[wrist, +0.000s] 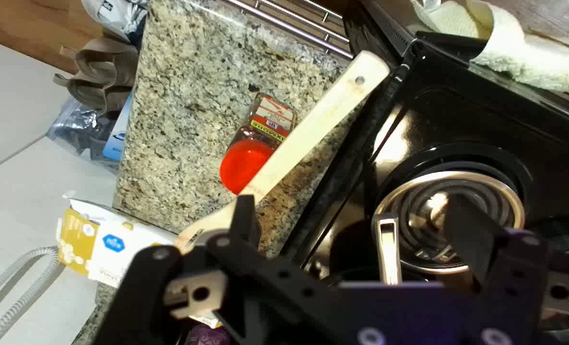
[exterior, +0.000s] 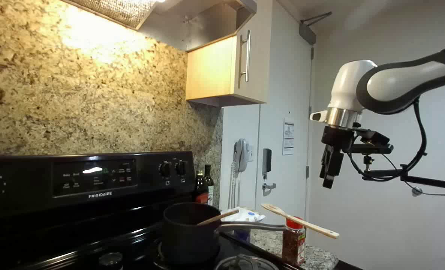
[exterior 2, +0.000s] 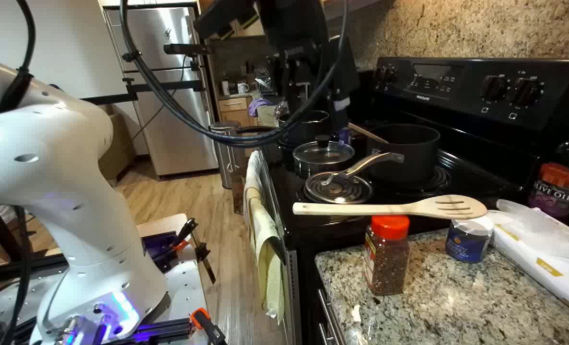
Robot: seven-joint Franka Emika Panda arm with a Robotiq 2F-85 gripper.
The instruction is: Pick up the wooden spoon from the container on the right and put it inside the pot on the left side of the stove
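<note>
The wooden spoon [exterior 2: 389,209] is pale and slotted. It lies across the red-capped spice bottle [exterior 2: 387,256] and a blue jar [exterior 2: 470,239], and shows in the wrist view [wrist: 308,134] and an exterior view [exterior: 301,221]. A dark pot [exterior: 190,240], also in an exterior view [exterior 2: 404,153], stands on the black stove [exterior: 121,178]. Another wooden handle [exterior: 218,217] sticks out of it. My gripper [exterior: 328,182] hangs in the air above the spoon's level. In the wrist view, its fingers [wrist: 354,203] are wide apart with nothing held. The left finger overlaps the spoon's neck in view, apparently well above it.
The pot's metal handle [exterior 2: 373,160] juts over the front coil burner [exterior 2: 339,188]. A glass-lidded pan [exterior 2: 322,158] stands farther along the stove. A white box [exterior 2: 538,258] and an olive oil bottle [exterior 2: 555,191] stand by the granite counter's back. A cabinet [exterior: 226,71] hangs above.
</note>
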